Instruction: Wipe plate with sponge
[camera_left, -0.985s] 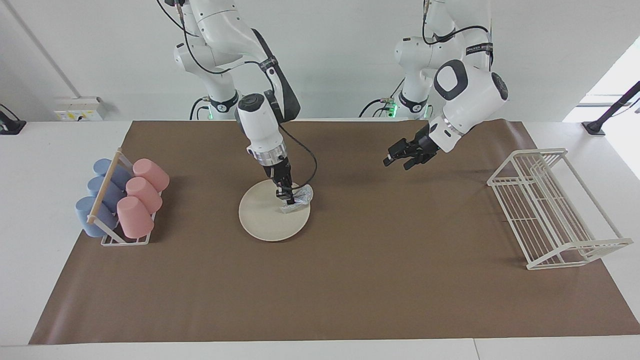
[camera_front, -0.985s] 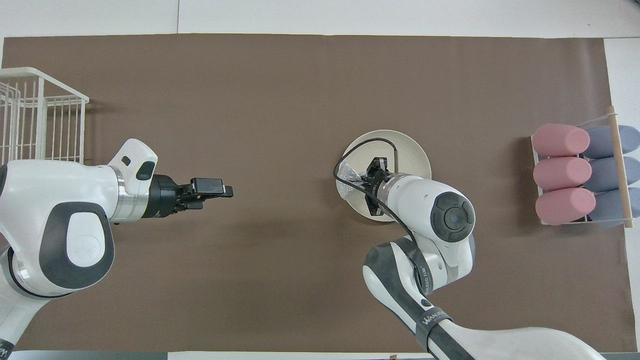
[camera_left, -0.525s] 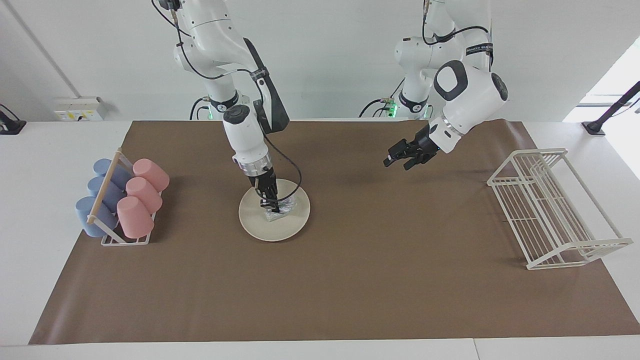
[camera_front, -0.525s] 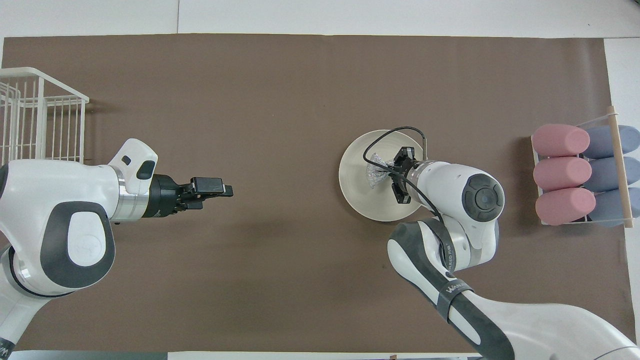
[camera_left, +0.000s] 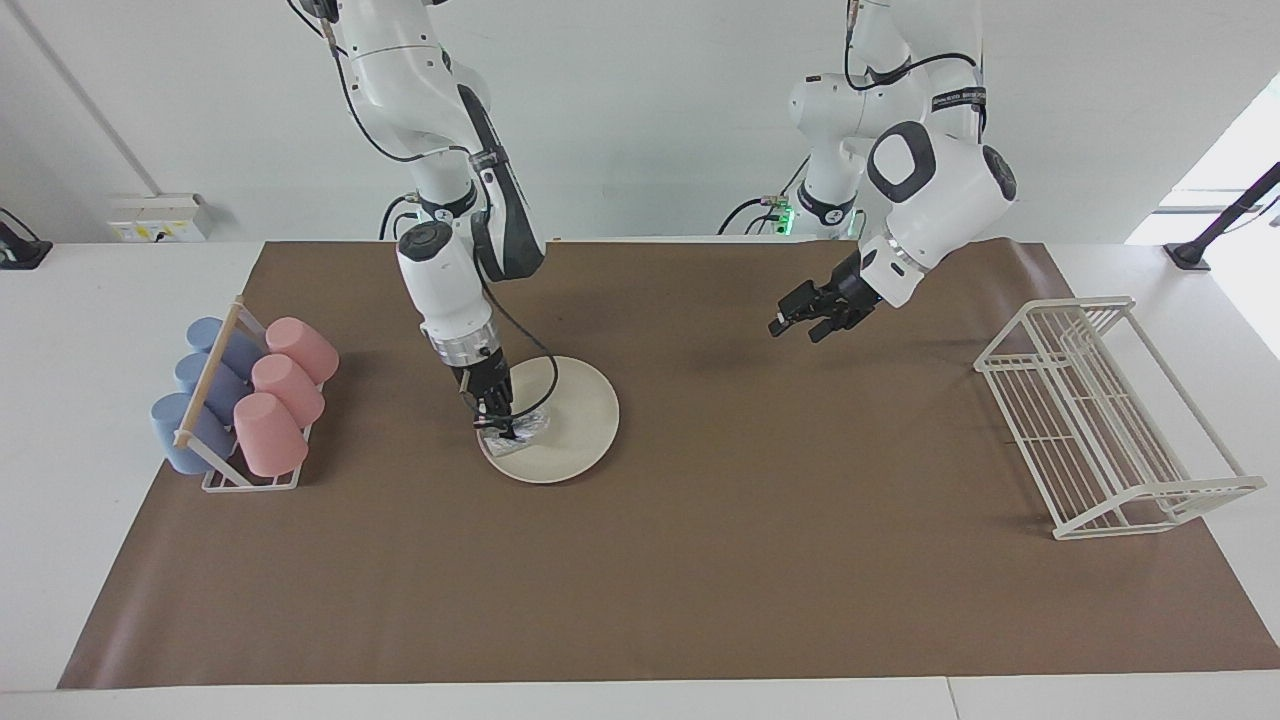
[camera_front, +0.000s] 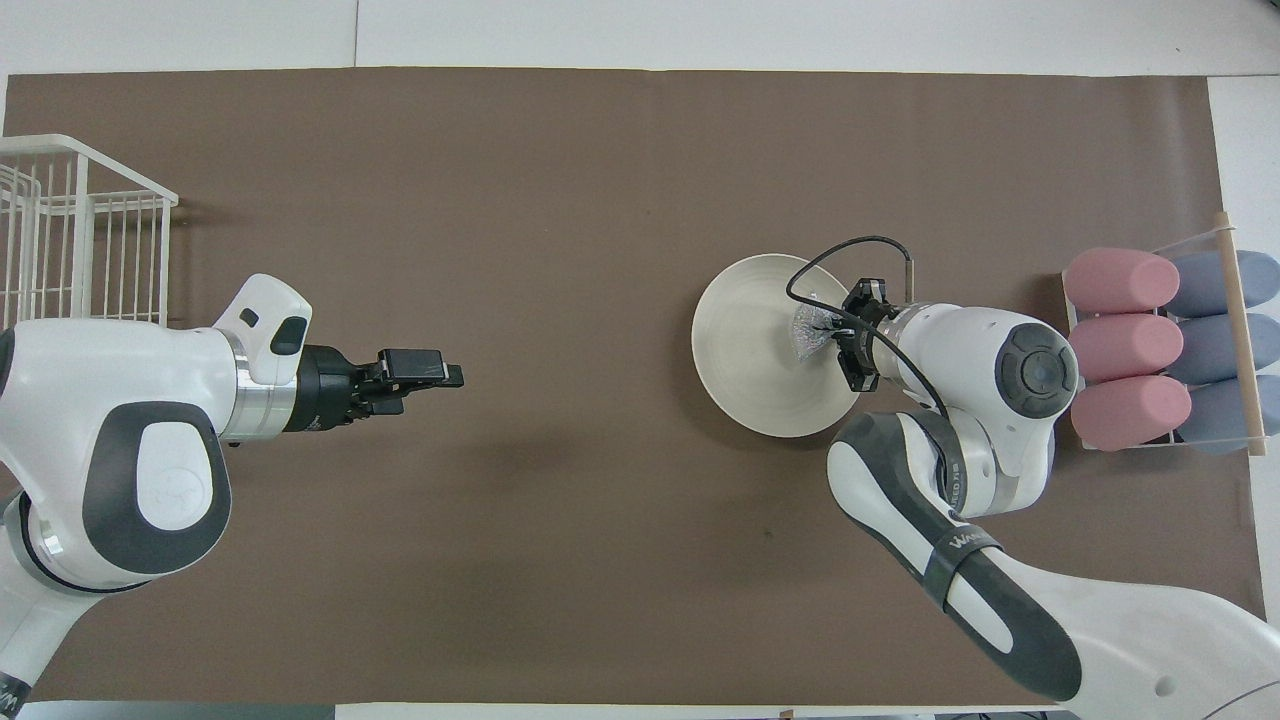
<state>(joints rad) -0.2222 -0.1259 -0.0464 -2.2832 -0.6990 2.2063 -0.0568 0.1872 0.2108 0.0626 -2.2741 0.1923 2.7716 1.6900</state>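
Plate first: your round, shallow, cream-white plate (camera_left: 560, 425) lies tipped on the brown paper mat (camera_left: 700, 580), between the two arms' ends of the table and toward the right arm's end. You have the right gripper (camera_left: 505, 428) down on the plate's edge toward the cup rack, its fingertips pinched tight on the small crinkly silvery-grey sponge (camera_front: 808, 327), which presses against the plate surface. Your left gripper (camera_left: 795, 322) hangs in the air over bare mat, jaws spread wide and holding nothing; that arm waits. At the right arm's end you see pink and blue cups (camera_left: 270, 385) lying in a rack, and at the left arm's end a white wire rack (camera_left: 1100, 420).
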